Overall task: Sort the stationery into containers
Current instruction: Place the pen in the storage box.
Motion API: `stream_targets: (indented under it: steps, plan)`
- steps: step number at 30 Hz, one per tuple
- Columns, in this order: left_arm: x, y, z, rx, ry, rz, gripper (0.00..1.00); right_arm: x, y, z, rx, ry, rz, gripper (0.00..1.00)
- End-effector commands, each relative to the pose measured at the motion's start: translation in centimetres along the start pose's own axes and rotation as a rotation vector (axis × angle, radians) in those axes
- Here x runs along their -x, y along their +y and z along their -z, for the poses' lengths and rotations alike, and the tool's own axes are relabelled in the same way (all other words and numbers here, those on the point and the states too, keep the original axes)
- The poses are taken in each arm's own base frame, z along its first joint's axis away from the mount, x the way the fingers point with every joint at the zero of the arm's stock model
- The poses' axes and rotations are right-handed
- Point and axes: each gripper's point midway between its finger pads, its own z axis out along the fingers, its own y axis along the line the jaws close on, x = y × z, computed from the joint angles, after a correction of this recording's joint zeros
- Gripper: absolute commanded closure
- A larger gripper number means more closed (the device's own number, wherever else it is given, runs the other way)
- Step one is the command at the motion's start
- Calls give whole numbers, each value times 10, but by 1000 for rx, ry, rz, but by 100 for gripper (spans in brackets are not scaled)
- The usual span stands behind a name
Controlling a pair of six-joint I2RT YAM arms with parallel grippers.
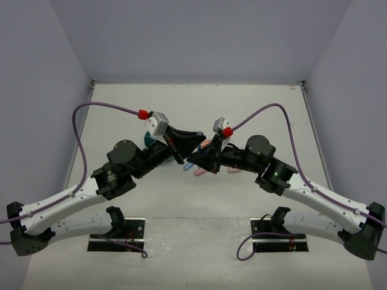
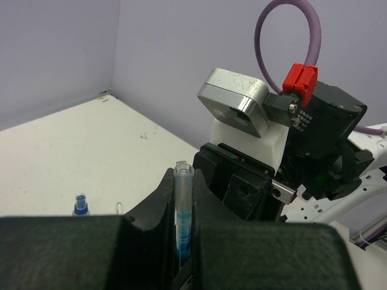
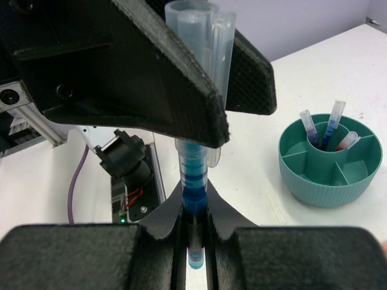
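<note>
Three pens (image 3: 329,130) in the organizer (image 3: 320,187), left and right jaws both clamped on one blue pen (image 3: 193,181), markers (image 1: 201,171) left on the table (image 1: 242,103).

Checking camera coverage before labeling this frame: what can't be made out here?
- Top external: organizer mostly hidden behind the left arm; contents unseen.
- Top external: loose stationery partly under the right arm; cannot be counted.
- Top external: blue pen cannot be picked out where the arms meet.
- Left wrist: bottle lower part blocked by the left tool.
</note>
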Motion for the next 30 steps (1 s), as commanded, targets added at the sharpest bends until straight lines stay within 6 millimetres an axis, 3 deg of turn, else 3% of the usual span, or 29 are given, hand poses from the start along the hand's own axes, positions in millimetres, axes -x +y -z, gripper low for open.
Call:
stream_targets:
  steps: [1,6,7,12,15,18,20,23,25,30]
  plan:
    - [-30,-2,3,-36,75,31,100,80,6,10,-42,-227,80,100]
    - [-95,5,7,-40,213,133,100,134,-3,12,-131,-306,133,100]
    - [-100,1,7,-60,212,161,100,154,1,15,-132,-334,156,100]
    - [-172,12,29,-51,311,265,100,221,-9,26,-181,-429,173,100]
    - [-187,5,35,-82,339,284,100,234,-15,25,-184,-446,140,100]
    - [-189,1,37,-100,348,273,100,216,-25,12,-180,-411,100,100]
    - [-186,4,37,-81,356,240,100,177,-26,-2,-112,-319,82,100]
    - [-151,16,34,4,300,169,100,122,-20,-4,-22,-228,72,100]
    - [-108,21,31,62,207,132,100,102,-12,2,21,-196,63,100]
    - [-32,16,29,87,88,34,100,52,-4,14,85,-134,16,100]
